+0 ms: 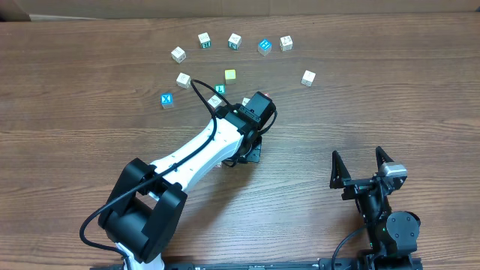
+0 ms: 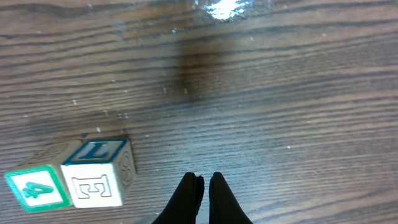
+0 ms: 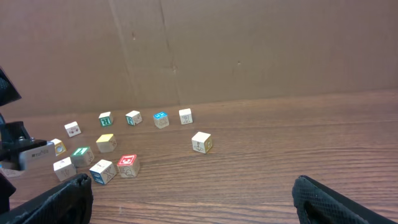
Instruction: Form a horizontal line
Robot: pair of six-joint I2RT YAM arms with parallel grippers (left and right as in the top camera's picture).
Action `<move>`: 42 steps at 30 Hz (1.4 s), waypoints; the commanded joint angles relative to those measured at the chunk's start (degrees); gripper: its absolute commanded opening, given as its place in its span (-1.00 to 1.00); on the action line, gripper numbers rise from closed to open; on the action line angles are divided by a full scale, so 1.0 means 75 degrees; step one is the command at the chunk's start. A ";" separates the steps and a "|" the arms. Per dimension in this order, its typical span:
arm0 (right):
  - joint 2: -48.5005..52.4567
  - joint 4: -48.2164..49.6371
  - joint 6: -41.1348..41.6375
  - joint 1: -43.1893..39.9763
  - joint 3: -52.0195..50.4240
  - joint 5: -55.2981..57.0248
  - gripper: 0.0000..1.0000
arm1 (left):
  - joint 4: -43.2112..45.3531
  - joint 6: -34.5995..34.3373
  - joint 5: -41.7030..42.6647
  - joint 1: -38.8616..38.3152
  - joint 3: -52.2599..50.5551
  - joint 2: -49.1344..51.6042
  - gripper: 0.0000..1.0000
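From overhead: on the wooden table [image 1: 390,90], a loose cluster, not yet a straight row. Green cube [image 1: 220,89] with a white mark sitting just above the white cube [image 1: 215,100]. To their right a third cube [image 1: 246,101], partly covered by the left arm [image 1: 199,146]. Further right, only a sliver of the red cube [image 1: 267,94] showing past the arm's black wrist. Near but apart: blue "X" cube [image 1: 166,100] to the left, yellow cube [image 1: 229,75] above. Along the far side, an arc of other letter cubes [image 1: 235,40]. Right gripper [image 1: 358,152] near the front edge, well apart from every cube, jaws spread wide, nothing between them.

From the left wrist: left gripper [image 2: 204,182] clenched over bare wood, black fingertips [image 2: 189,193] pressed together, grasping nothing. At lower left, two cubes touching side by side: a "4" cube [image 2: 37,186], green-bordered, and an "E" cube [image 2: 96,180] with a teal-framed top. Cannot tell which of the cluster these are.

From the right wrist: own fingers [image 3: 56,199] wide apart at the lower corners, empty. Cluster at lower left in a shallow zigzag: white, green behind it, third cube, red at the right end. Cardboard wall [image 3: 249,50] behind.
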 commanded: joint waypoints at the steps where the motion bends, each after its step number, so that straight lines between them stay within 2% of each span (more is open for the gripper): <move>1: -0.0076 0.0044 -0.0058 0.0044 -0.0073 0.0009 1.00 | 0.0032 -0.0358 -0.0440 -0.0029 -0.0020 0.0102 -0.91; 27: -0.0076 0.0044 -0.0058 0.0044 -0.0073 0.0009 1.00 | 0.0460 -0.0504 -0.0799 -0.0009 -0.0396 0.0615 -0.92; 42: -0.0076 0.0044 -0.0058 0.0044 -0.0073 0.0009 1.00 | 0.0536 -0.0501 -0.0836 0.0364 -0.0396 0.0612 -0.92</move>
